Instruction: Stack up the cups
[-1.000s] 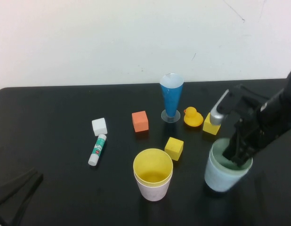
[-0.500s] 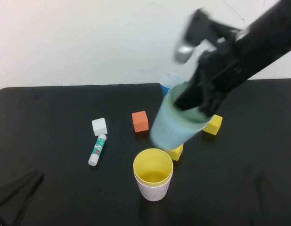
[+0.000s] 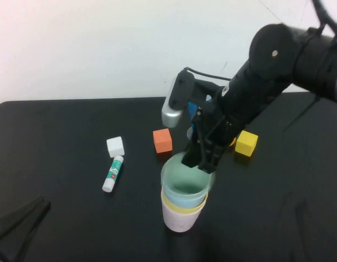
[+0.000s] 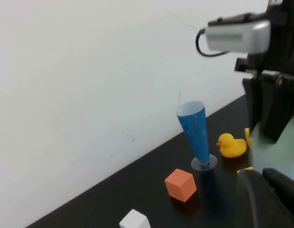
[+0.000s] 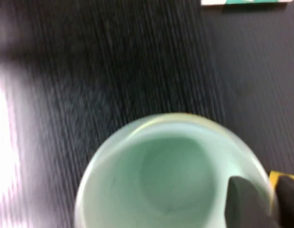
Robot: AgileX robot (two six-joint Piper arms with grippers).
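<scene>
The right end effector (image 3: 200,161) straddles the rim of the pale green cup (image 3: 184,180), fingers narrowly parted, over the nested stack mid-table (image 3: 59,120). The left end effector (image 3: 16,224), closed, sits at the near-left corner. Only its wrist view shows the rubber duck (image 4: 231,145).

Cups (image 3: 183,191) nested mid-table, glue stick (image 3: 112,173) to left, cube (image 3: 162,140) behind, right tool (image 3: 201,164) at stack's rim

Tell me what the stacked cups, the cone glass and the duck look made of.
Cups: likely matte plastic; soft pastel walls, no glare.
Cone glass: seemingly glossy blue plastic on a clear base.
Duck: probably smooth rubber or vinyl.
Right claw sits at the top cup's rim; left claw is parked, shut.
</scene>
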